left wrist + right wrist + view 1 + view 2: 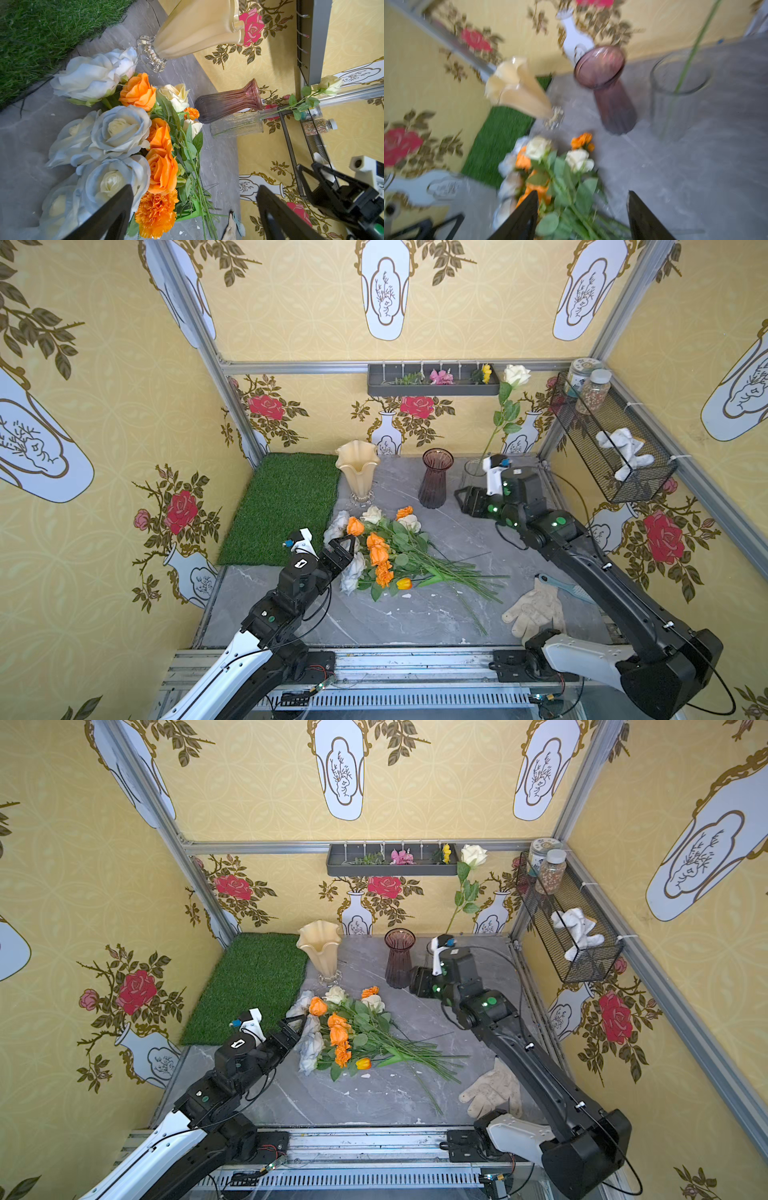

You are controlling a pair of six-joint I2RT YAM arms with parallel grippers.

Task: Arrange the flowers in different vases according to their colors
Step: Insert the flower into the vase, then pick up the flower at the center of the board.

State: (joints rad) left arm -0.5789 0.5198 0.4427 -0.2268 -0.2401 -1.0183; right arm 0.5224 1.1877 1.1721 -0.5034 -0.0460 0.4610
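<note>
- So far, only one bloom looks placed: a cream-white rose [516, 375] stands tilted with its stem in the clear cylinder [471, 475], near the far right corner of the tabletop [415, 614].
- The purple vase [435, 481], at the middle of the far edge, and the cream-amber vase [357, 470], just beside the grass mat [282, 506] in the far left corner, both appear empty.
- Everything else lies in one pile [399, 560] at the middle of the tabletop, blooms toward the left and stems fanning toward the right edge.
- The pile holds orange roses [377, 549], marigolds [384, 574], one yellow tulip [404, 583], pale blue-white roses [118, 128] and more cream-white roses [372, 514].
- The left gripper [345, 552] has its jaws spread wide and holds nothing. It sits at the pile's left side, over the pale blue-white roses; whether it touches them I cannot tell.
- The right gripper [460, 501] is also spread and empty, high between the purple vase and the clear cylinder, pointing back toward the pile. Its wrist view is blurred.
- By my judgement the task is at an early stage: the orange group, the pale blue group, the tulip and the other cream roses are not yet sorted, and the right arm seems best placed for the next pick.
</note>
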